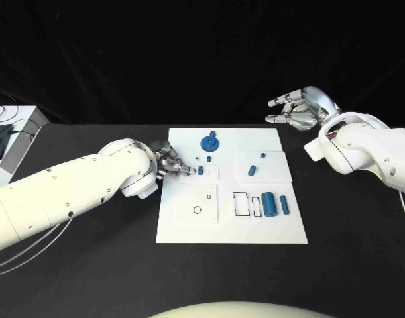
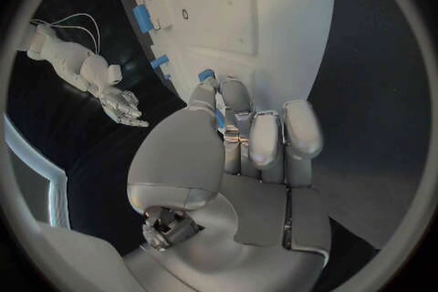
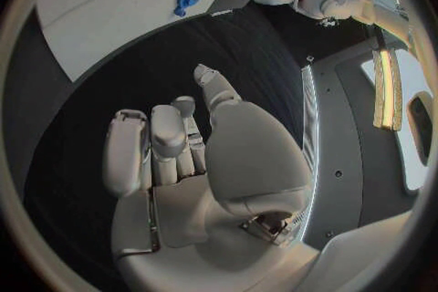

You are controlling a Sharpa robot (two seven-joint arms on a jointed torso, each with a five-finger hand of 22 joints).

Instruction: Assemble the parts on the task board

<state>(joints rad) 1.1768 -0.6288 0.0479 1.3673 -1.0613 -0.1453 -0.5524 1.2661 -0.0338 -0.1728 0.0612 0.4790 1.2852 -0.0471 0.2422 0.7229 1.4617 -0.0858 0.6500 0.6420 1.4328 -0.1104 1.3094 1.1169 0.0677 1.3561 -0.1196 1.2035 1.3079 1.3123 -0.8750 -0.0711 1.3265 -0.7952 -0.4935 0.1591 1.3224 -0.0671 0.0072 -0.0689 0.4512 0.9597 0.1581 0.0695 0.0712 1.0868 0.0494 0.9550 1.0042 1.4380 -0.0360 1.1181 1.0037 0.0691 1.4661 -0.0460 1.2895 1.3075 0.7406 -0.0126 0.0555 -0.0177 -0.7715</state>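
The left silver hand sits at the left edge of the white rectangular task board, fingers curled together; whether they pinch anything I cannot tell. On the board lie one large blue round gear-like part, two blue cylinders side by side near its right edge, and several small blue pegs. The right silver hand hovers above the black surface, well apart from the board, fingers loosely spread and empty.

task board: matt white | table: matt black | fingers: glossy metal
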